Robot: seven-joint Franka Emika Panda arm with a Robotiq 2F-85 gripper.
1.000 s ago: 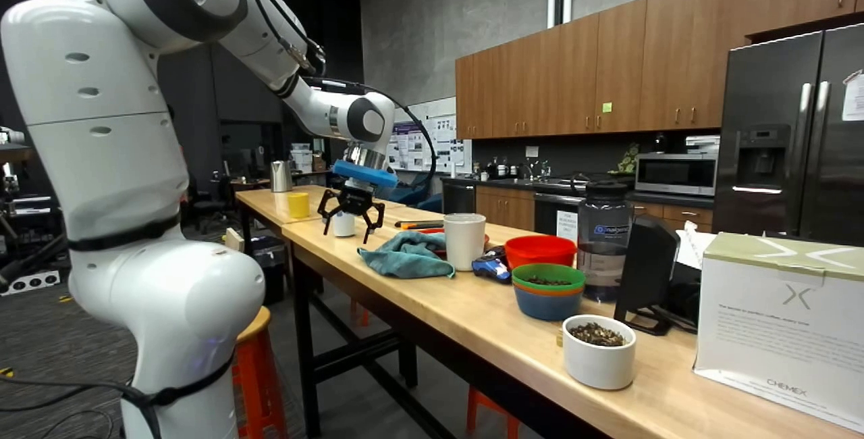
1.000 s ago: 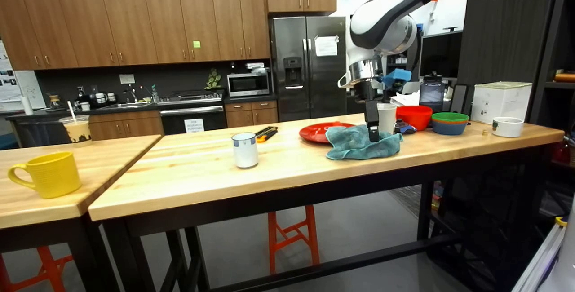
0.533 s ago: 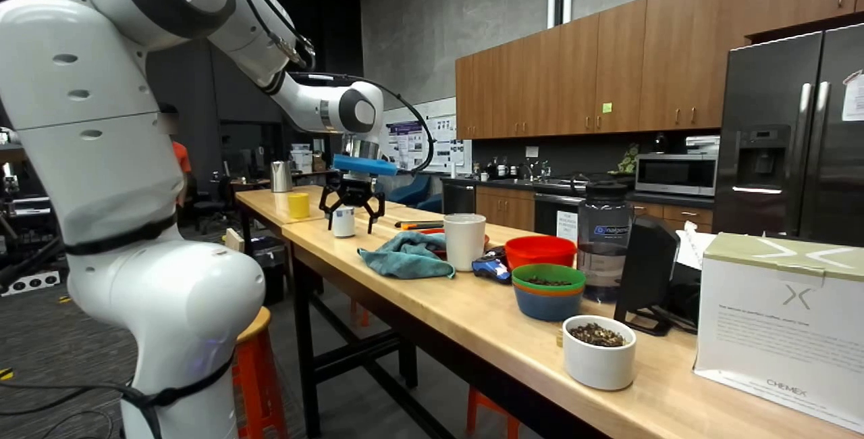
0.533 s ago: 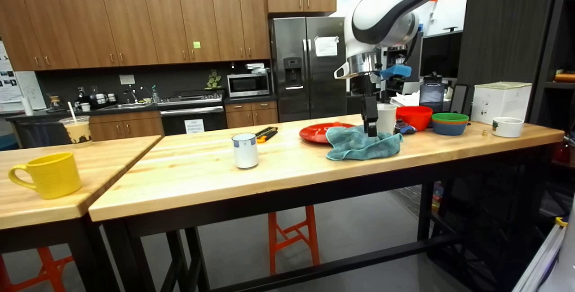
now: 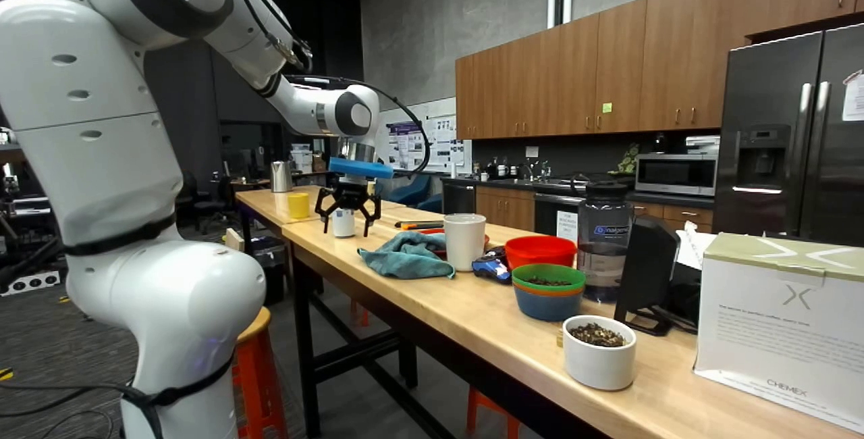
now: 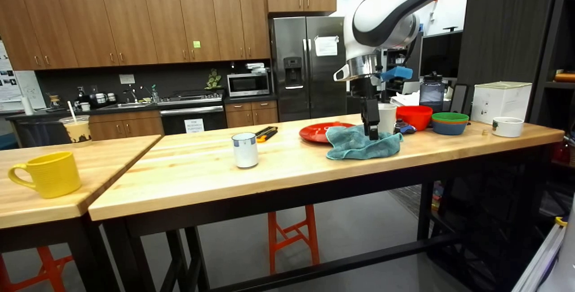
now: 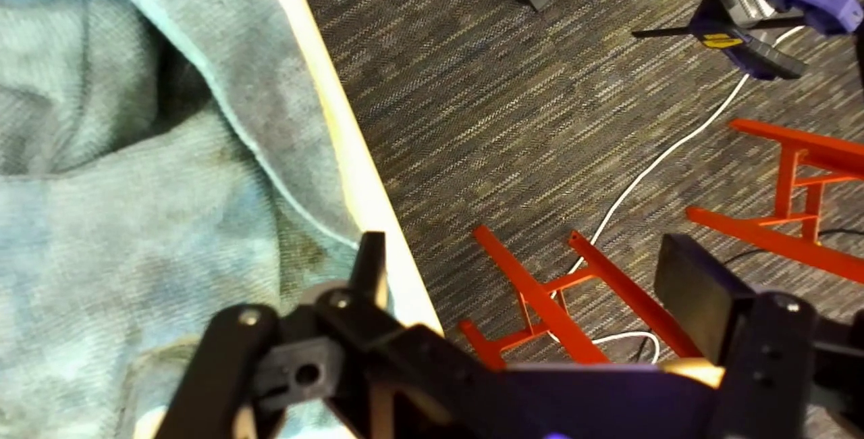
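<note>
Pale wooden counter (image 6: 188, 179), trimmed in the wrist view to a bright strip of front edge, slanting from 11 o'clock to 6. Over that edge, fingers (image 7: 698, 297) spread wide, holding nothing, with patterned carpet (image 7: 459, 128) and red stool legs (image 7: 543, 304) visible between. One tip above the border of the teal cloth (image 6: 352, 146), the opposite one out past the counter. Impossible to make out any contact. Cloth rumpled on the counter, crossed by a fingertip in an exterior view, cut off from 7 to 11 o'clock in the wrist view, with a fold at 10 too shadowed to read.

Just beside, at 10 o'clock in an exterior view, red plate (image 6: 314, 132), partly hidden behind the folds. At 1 o'clock, white cup (image 6: 387, 119), overlapped along its 9 o'clock side by the fingers. Near it, blue and black object (image 5: 493, 267), too jumbled to identify. Well apart at 10 o'clock, white mug (image 5: 343, 225), partly masked by the fingers only in the other exterior view. Red bowl (image 5: 540, 248), partly behind stacked bowls (image 5: 548, 300).

Farthest off, fridge (image 5: 769, 88), cut off at 3 o'clock, and wooden cabinets (image 5: 621, 67), cut off at 2.
</note>
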